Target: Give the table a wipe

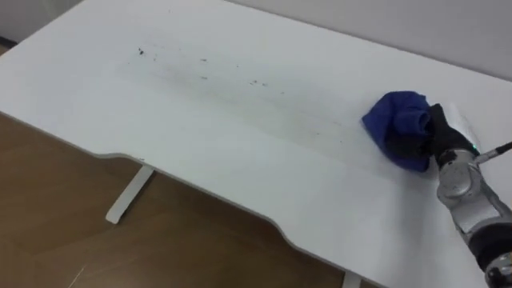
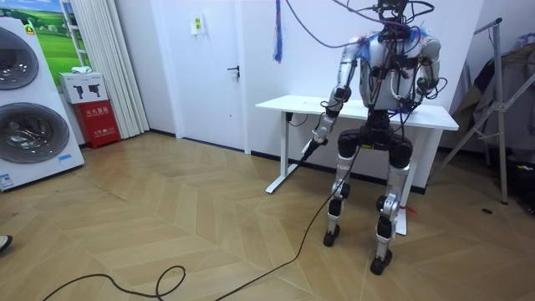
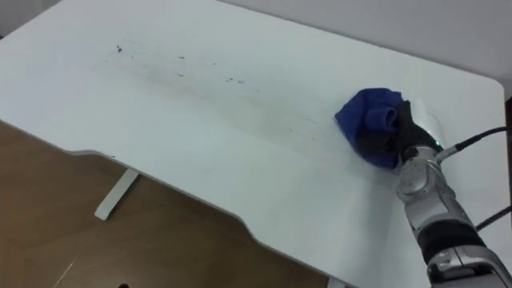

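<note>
A crumpled blue cloth (image 1: 394, 118) lies on the right part of the white table (image 1: 240, 160). My right hand (image 1: 442, 141) comes in from the lower right, and its dark fingers are curled into the cloth's right side. Dark specks (image 1: 142, 53) and a faint smeared streak (image 1: 256, 82) run across the tabletop from the far left towards the cloth. In the room view I stand upright against the table (image 2: 284, 104), and my left hand (image 2: 318, 136) hangs beside my hip, below the tabletop. The right eye view shows the same cloth (image 3: 364, 116) and hand (image 3: 404, 136).
The table's near edge (image 1: 200, 190) curves inward above a wooden floor, with a white table leg (image 1: 128, 196) beneath it. In the room view, washing machines (image 2: 29, 100) and a red box (image 2: 99, 117) stand far off, and a metal rack (image 2: 501, 109) stands beside the table.
</note>
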### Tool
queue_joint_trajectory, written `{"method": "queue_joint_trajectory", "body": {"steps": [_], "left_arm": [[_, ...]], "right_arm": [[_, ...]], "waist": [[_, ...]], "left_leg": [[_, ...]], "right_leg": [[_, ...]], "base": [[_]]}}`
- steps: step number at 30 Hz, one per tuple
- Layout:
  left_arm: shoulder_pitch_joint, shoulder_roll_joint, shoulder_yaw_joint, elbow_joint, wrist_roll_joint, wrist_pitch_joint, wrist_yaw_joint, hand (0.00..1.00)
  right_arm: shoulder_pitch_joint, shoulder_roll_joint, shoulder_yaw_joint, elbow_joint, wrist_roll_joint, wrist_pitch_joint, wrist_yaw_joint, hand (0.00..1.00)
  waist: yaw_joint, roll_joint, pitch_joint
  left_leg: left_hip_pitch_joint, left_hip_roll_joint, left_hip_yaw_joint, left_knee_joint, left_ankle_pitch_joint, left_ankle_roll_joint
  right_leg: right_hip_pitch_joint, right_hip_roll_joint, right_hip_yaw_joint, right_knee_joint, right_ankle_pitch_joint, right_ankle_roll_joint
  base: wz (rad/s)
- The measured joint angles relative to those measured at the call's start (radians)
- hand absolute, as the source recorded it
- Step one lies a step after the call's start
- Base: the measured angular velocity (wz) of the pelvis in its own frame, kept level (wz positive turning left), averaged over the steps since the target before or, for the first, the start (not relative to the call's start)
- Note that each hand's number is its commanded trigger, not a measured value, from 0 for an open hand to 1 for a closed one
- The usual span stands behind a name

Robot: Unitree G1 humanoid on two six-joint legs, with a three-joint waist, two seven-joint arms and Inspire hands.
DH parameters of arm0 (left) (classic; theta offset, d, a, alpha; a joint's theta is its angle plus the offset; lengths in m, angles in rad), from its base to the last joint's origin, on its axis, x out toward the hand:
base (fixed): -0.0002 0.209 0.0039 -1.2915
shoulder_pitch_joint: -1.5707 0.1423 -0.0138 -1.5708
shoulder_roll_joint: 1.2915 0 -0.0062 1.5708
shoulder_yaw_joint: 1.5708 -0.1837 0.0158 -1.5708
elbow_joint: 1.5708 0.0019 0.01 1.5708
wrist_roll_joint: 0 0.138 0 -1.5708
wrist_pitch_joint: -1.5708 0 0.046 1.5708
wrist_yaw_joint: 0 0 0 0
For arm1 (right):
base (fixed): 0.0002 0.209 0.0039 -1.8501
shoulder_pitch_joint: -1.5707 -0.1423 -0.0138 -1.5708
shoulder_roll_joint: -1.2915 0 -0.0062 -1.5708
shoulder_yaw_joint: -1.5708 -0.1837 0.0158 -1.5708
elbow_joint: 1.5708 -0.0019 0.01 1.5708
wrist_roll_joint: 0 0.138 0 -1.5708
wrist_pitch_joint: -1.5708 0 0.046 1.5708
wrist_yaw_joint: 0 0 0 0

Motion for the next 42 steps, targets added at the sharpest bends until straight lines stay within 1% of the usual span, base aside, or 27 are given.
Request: {"method": "queue_joint_trajectory", "body": {"steps": [1, 4, 5, 6, 7, 9, 10, 11, 12, 13, 17, 19, 21, 22, 24, 25, 26, 27, 31, 33, 34, 35, 36, 38, 40, 42], "left_arm": [[-0.004, 0.0, 0.0, 0.0, 0.0, -0.003, 0.003, 0.0], [-0.016, -0.001, 0.014, 0.0, 0.0, -0.018, 0.004, 0.0], [-0.018, 0.0, 0.024, -0.001, 0.0, -0.024, 0.005, 0.0], [-0.01, 0.0, 0.029, -0.007, 0.0, -0.024, 0.005, 0.0], [-0.005, 0.0, 0.029, -0.008, -0.001, -0.024, 0.005, 0.0], [0.004, -0.005, 0.029, -0.008, -0.001, -0.024, 0.011, 0.0], [0.008, -0.005, 0.029, -0.008, -0.001, -0.024, 0.016, 0.0], [0.012, -0.008, 0.032, -0.008, -0.001, -0.024, 0.021, 0.0], [0.013, -0.01, 0.034, -0.008, -0.001, -0.024, 0.022, 0.0], [0.011, -0.011, 0.035, -0.008, -0.001, -0.024, 0.023, 0.0], [-0.006, -0.03, 0.073, -0.017, -0.016, -0.032, 0.042, 0.0], [-0.013, -0.031, 0.076, -0.017, -0.018, -0.039, 0.057, 0.0], [-0.02, -0.031, 0.077, -0.021, -0.023, -0.053, 0.06, 0.0], [-0.02, -0.031, 0.077, -0.024, -0.023, -0.053, 0.06, 0.0], [-0.016, -0.032, 0.079, -0.034, -0.03, -0.054, 0.061, 0.0], [-0.016, -0.033, 0.083, -0.035, -0.029, -0.055, 0.062, 0.0], [-0.011, -0.041, 0.1, -0.034, -0.031, -0.055, 0.064, 0.0], [-0.01, -0.047, 0.118, -0.032, -0.034, -0.056, 0.067, 0.0], [-0.006, -0.044, 0.151, -0.008, -0.044, -0.073, 0.081, 0.0], [0.018, -0.044, 0.187, -0.006, -0.04, -0.074, 0.089, 0.0], [0.023, -0.044, 0.198, -0.007, -0.039, -0.074, 0.09, 0.0], [0.036, -0.045, 0.22, -0.007, -0.038, -0.074, 0.091, 0.0], [0.05, -0.044, 0.237, -0.007, -0.039, -0.073, 0.091, 0.0], [0.063, -0.043, 0.264, -0.004, -0.039, -0.071, 0.091, 0.0], [0.074, -0.043, 0.29, -0.002, -0.039, -0.07, 0.092, 0.0], [0.091, -0.044, 0.311, 0.01, -0.038, -0.068, 0.092, 0.0]], "right_arm": [[0.01, 0.004, 0.0, -0.016, -0.014, 0.0, 0.0, 0.0], [0.054, 0.022, -0.003, -0.096, -0.069, -0.002, 0.001, 0.0], [0.074, 0.029, -0.004, -0.133, -0.087, 0.003, 0.002, 0.0], [0.1, 0.038, -0.01, -0.175, -0.105, 0.003, 0.003, 0.0], [0.118, 0.043, -0.012, -0.201, -0.105, 0.003, 0.002, 0.0], [0.2, 0.047, -0.012, -0.306, -0.108, 0.003, 0.003, 0.0], [0.218, 0.049, -0.012, -0.331, -0.112, 0.002, 0.003, 0.0], [0.247, 0.054, -0.012, -0.369, -0.125, 0.0, 0.003, 0.0], [0.269, 0.061, -0.012, -0.388, -0.14, 0.0, 0.004, 0.0], [0.277, 0.065, -0.012, -0.394, -0.146, 0.0, 0.005, 0.0], [0.35, 0.074, -0.013, -0.468, -0.147, 0.0, 0.015, 0.0], [0.357, 0.076, -0.02, -0.479, -0.148, -0.001, 0.018, 0.0], [0.362, 0.077, -0.074, -0.537, -0.159, -0.001, 0.028, 0.0], [0.363, 0.077, -0.092, -0.557, -0.16, -0.002, 0.028, 0.0], [0.387, 0.077, -0.17, -0.628, -0.17, -0.003, 0.011, 0.0], [0.397, 0.077, -0.184, -0.643, -0.17, -0.003, 0.004, 0.0], [0.41, 0.077, -0.214, -0.66, -0.166, -0.008, -0.005, 0.0], [0.415, 0.077, -0.245, -0.661, -0.166, -0.018, -0.011, 0.0], [0.439, 0.077, -0.321, -0.65, -0.151, -0.031, -0.029, 0.0], [0.478, 0.077, -0.379, -0.624, -0.082, -0.036, -0.051, 0.0], [0.48, 0.077, -0.394, -0.606, -0.064, -0.034, -0.055, 0.0], [0.481, 0.077, -0.433, -0.559, -0.038, -0.032, -0.057, 0.0], [0.481, 0.076, -0.474, -0.505, -0.004, -0.032, -0.068, 0.0], [0.482, 0.07, -0.523, -0.407, 0.051, -0.028, -0.09, 0.0], [0.482, 0.068, -0.555, -0.327, 0.079, -0.019, -0.11, 0.0], [0.488, 0.065, -0.578, -0.235, 0.121, -0.02, -0.127, 0.0]], "waist": [[-0.002, 0.002, 0.0015], [-0.006, 0.005, -0.0021], [-0.012, 0.006, -0.0048], [-0.032, 0.007, -0.0071], [-0.037, 0.009, -0.0074], [-0.059, 0.011, -0.0091], [-0.061, 0.011, -0.0094], [-0.071, 0.011, -0.0092], [-0.086, 0.01, -0.0103], [-0.091, 0.009, -0.011], [-0.142, 0.004, -0.0106], [-0.168, 0.002, -0.0113], [-0.195, 0.002, -0.0121], [-0.198, 0.003, -0.0127], [-0.206, -0.001, -0.0145], [-0.206, -0.002, -0.0152], [-0.21, -0.003, -0.0154], [-0.215, -0.003, -0.0157], [-0.244, -0.007, -0.0129], [-0.252, -0.013, -0.0148], [-0.256, -0.015, -0.0144], [-0.275, -0.019, -0.0127], [-0.279, -0.022, -0.0118], [-0.282, -0.029, -0.0133], [-0.285, -0.033, -0.0134], [-0.307, -0.036, -0.0146]], "left_leg": [[0.007, 0.002, 0.005, -0.001, -0.003, 0.001], [0.026, 0.013, 0.035, -0.001, -0.016, -0.001], [0.031, 0.016, 0.043, -0.001, -0.019, -0.002], [0.042, 0.017, 0.045, -0.008, -0.019, -0.002], [0.05, 0.017, 0.048, -0.013, -0.019, -0.002], [0.08, 0.02, 0.062, -0.03, -0.019, -0.002], [0.085, 0.022, 0.066, -0.035, -0.019, -0.002], [0.097, 0.026, 0.078, -0.041, -0.019, -0.002], [0.102, 0.029, 0.089, -0.044, -0.02, -0.004], [0.104, 0.03, 0.094, -0.045, -0.021, -0.004], [0.11, 0.031, 0.11, -0.048, -0.02, -0.004], [0.112, 0.031, 0.115, -0.048, -0.02, -0.003], [0.114, 0.032, 0.124, -0.05, -0.02, -0.003], [0.116, 0.033, 0.129, -0.052, -0.02, -0.003], [0.134, 0.033, 0.138, -0.058, -0.021, -0.002], [0.138, 0.034, 0.143, -0.059, -0.022, -0.001], [0.152, 0.036, 0.154, -0.062, -0.027, -0.001], [0.159, 0.036, 0.159, -0.062, -0.031, 0.001], [0.167, 0.037, 0.163, -0.066, -0.035, 0.002], [0.169, 0.038, 0.165, -0.067, -0.037, 0.002], [0.17, 0.038, 0.168, -0.067, -0.038, 0.001], [0.17, 0.038, 0.169, -0.066, -0.039, 0.001], [0.171, 0.038, 0.169, -0.065, -0.039, 0.001], [0.175, 0.039, 0.17, -0.065, -0.04, 0.001], [0.177, 0.04, 0.17, -0.064, -0.042, 0.0], [0.173, 0.04, 0.17, -0.052, -0.048, 0.001]], "right_leg": [[0.005, 0.001, 0.003, -0.001, 0.0, 0.0], [0.01, 0.005, 0.031, -0.001, 0.0, 0.0], [0.01, 0.007, 0.039, -0.001, 0.0, 0.0], [0.016, 0.007, 0.04, -0.001, 0.0, 0.0], [0.02, 0.006, 0.04, -0.001, 0.0, 0.0], [0.035, 0.005, 0.041, -0.001, 0.0, 0.0], [0.036, 0.006, 0.041, -0.001, 0.0, 0.0], [0.038, 0.007, 0.048, -0.001, 0.0, 0.0], [0.04, 0.01, 0.067, -0.001, 0.0, 0.0], [0.041, 0.01, 0.071, -0.001, 0.0, 0.0], [0.04, 0.01, 0.092, -0.001, 0.0, 0.0], [0.038, 0.01, 0.098, -0.001, 0.0, 0.0], [0.027, 0.01, 0.111, -0.002, 0.0, 0.0], [0.027, 0.011, 0.118, -0.003, 0.0, 0.0], [0.035, 0.011, 0.129, -0.003, 0.0, 0.0], [0.039, 0.011, 0.133, -0.004, 0.0, 0.0], [0.044, 0.012, 0.144, -0.003, 0.0, 0.001], [0.049, 0.012, 0.15, -0.003, -0.001, 0.001], [0.059, 0.012, 0.153, -0.002, -0.001, 0.001], [0.06, 0.012, 0.152, -0.002, -0.001, 0.001], [0.06, 0.012, 0.152, -0.002, -0.001, 0.001], [0.062, 0.012, 0.152, -0.002, -0.001, 0.002], [0.063, 0.012, 0.152, -0.002, -0.001, 0.002], [0.063, 0.012, 0.152, -0.002, -0.001, 0.002], [0.062, 0.012, 0.153, -0.002, -0.001, 0.002], [0.062, 0.012, 0.153, -0.003, -0.002, 0.003]], "base": [[-0.21], [-0.3], [-0.2], [-0.17], [-0.12], [-0.18], [-0.24], [-0.28], [-0.29], [-0.22], [-0.12], [-0.1], [-0.14], [-0.17], [-0.15], [-0.2], [-0.21], [-0.18], [-0.03], [-0.02], [-0.04], [-0.03], [0.0], [0.0], [0.0], [0.0]]}}
